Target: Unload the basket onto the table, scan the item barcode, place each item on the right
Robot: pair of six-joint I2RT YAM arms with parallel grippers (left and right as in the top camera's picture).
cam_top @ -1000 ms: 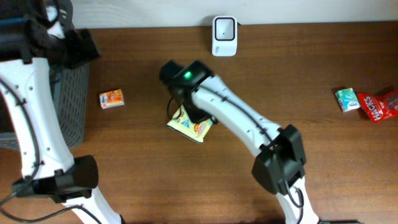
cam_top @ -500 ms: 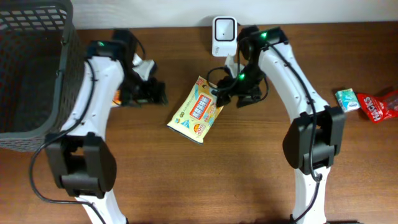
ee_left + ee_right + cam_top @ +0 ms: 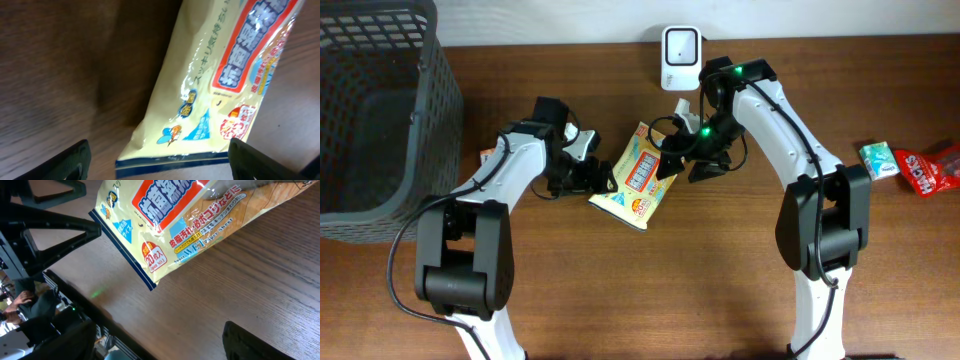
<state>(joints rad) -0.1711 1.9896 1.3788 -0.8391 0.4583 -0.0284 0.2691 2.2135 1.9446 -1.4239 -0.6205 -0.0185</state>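
The item is a yellow wet-wipes packet (image 3: pixel 636 182) with a red label, lying on the wooden table (image 3: pixel 720 280). Its barcode does not show. My left gripper (image 3: pixel 601 181) is open at the packet's left edge. In the left wrist view the packet (image 3: pixel 220 75) has its dark blue bottom seam between the spread fingertips (image 3: pixel 67 160) of the left gripper (image 3: pixel 160 167). My right gripper (image 3: pixel 672 160) is open at the packet's upper right corner. In the right wrist view the packet (image 3: pixel 185 225) lies ahead of the right gripper (image 3: pixel 160 345), with nothing between the jaws. The white scanner (image 3: pixel 680 57) stands at the back.
A dark mesh basket (image 3: pixel 380 110) fills the far left. A small orange box (image 3: pixel 486 157) is half hidden behind my left arm. A green pack (image 3: pixel 877 160) and a red pack (image 3: pixel 932 168) lie at the right edge.
My left gripper has moved right, up to the packet's left edge. The right gripper has opened and stayed about in place at the packet's top corner. The packet lies where it was.
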